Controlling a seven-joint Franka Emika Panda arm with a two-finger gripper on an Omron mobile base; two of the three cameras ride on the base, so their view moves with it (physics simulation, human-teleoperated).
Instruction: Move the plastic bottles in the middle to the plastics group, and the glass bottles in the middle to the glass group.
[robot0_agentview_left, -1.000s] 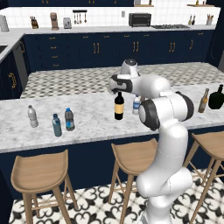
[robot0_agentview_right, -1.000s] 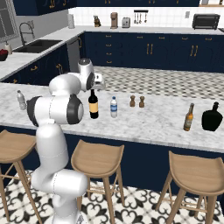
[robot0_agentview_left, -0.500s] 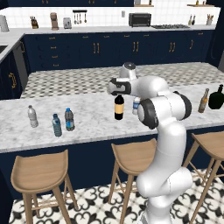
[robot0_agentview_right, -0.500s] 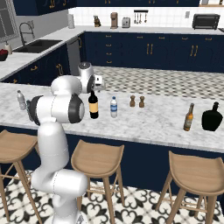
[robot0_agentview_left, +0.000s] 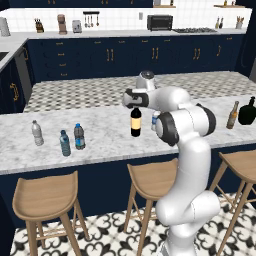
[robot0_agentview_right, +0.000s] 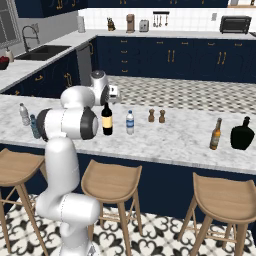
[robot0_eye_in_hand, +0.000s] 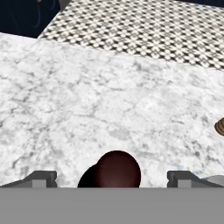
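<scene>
The tall dark wine bottle (robot0_agentview_left: 135, 121) (robot0_agentview_right: 107, 119) stands mid-counter. My gripper (robot0_agentview_left: 133, 103) hovers just above its neck, open. In the hand view the bottle's reddish top (robot0_eye_in_hand: 117, 169) sits between the two spread fingertips (robot0_eye_in_hand: 42, 178), untouched. A clear whitish bottle with a blue label (robot0_agentview_right: 130, 122) stands just right of the wine bottle. At the counter's left stand a white-labelled clear bottle (robot0_agentview_left: 36, 133), a teal-blue bottle (robot0_agentview_left: 65, 143) and a dark grey-tinted bottle (robot0_agentview_left: 79, 136). At the far right are the slim amber bottle (robot0_agentview_left: 232, 115) (robot0_agentview_right: 215, 134) and the squat black bottle (robot0_agentview_left: 247, 111) (robot0_agentview_right: 242, 133).
Two small brown shakers (robot0_agentview_right: 151, 115) (robot0_agentview_right: 161, 116) stand behind the whitish bottle; one shows at the hand view's right edge (robot0_eye_in_hand: 220, 127). Wooden stools (robot0_agentview_left: 46, 194) line the marble counter's (robot0_agentview_left: 105, 137) near side.
The hand has edged slightly closer over the wine bottle's top. The jaws stay open and no bottle has moved.
</scene>
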